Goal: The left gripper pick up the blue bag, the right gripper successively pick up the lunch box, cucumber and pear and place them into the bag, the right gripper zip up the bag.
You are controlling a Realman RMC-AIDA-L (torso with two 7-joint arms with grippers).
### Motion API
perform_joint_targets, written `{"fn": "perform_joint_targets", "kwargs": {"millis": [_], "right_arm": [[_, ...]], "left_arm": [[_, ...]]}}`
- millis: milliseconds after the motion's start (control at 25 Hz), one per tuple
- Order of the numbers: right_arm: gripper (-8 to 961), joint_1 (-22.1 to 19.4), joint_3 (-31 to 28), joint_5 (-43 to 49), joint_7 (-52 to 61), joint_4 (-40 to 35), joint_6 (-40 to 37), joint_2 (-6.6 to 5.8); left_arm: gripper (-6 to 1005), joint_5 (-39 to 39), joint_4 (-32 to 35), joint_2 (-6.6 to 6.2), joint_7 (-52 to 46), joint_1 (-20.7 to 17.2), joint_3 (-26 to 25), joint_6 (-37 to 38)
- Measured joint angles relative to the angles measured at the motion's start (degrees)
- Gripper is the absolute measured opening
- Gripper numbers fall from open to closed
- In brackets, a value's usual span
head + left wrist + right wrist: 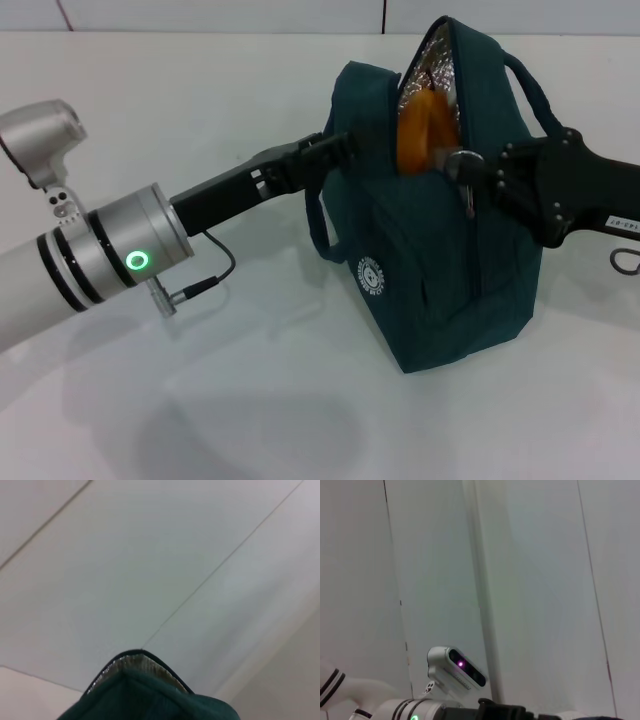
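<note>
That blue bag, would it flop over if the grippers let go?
Probably not at once. The blue bag stands on a broad base on the table, and something orange fills its open top, so the contents likely steady it. Its fabric looks soft, so the top held by the right gripper might sag.

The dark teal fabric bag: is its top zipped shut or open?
Partly open. The dark teal fabric bag gapes at the far end, showing silver foil lining and something orange inside; the right tool is at the zipper.
</note>
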State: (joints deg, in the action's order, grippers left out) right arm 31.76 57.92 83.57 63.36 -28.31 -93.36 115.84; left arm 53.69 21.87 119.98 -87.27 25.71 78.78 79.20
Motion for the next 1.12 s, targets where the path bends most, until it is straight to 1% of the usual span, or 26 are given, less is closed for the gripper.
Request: {"fn": "perform_joint_targets", "kwargs": {"millis": [160, 280, 400, 640, 840, 960, 1120], "right_arm": [[23, -0.04, 0.05, 0.01, 0.0, 0.08, -0.06, 0.09], [23, 0.15, 0.12, -0.1, -0.07, 0.31, -0.09, 0.21], [23, 0.69, 1.04, -1.64, -1.01, 1.43, -0.21, 0.27], [24, 1.73, 3.12, -4.81, -2.29, 2.55, -0.18, 0.37], [25, 2.83, 5.85, -10.59, -4.01, 4.38, 0.08, 0.37], [25, 4.55, 8.72, -15.84, -5.64, 6.47, 1.03, 0.35], [26, 6.94, 12.35, -18.51, -7.03, 8.2, 3.05, 0.35]], "left_arm": [[603, -0.53, 0.0, -0.09, 0.58, -0.22, -0.03, 0.58], [697, -0.59, 0.0, -0.25, 0.72, -0.36, -0.7, 1.62], [790, -0.67, 0.12, -0.28, 2.17, -1.42, -2.91, 3.31], [788, -0.73, 0.15, -0.27, 4.97, -3.87, -6.66, 6.44], [787, -0.73, 0.44, -0.4, 7.56, -5.5, -7.2, 6.76], [786, -0.73, 0.31, -0.52, 8.78, -6.58, -7.75, 7.11], [785, -0.62, 0.6, -1.17, 9.01, -8.56, -8.23, 9.06]]}}
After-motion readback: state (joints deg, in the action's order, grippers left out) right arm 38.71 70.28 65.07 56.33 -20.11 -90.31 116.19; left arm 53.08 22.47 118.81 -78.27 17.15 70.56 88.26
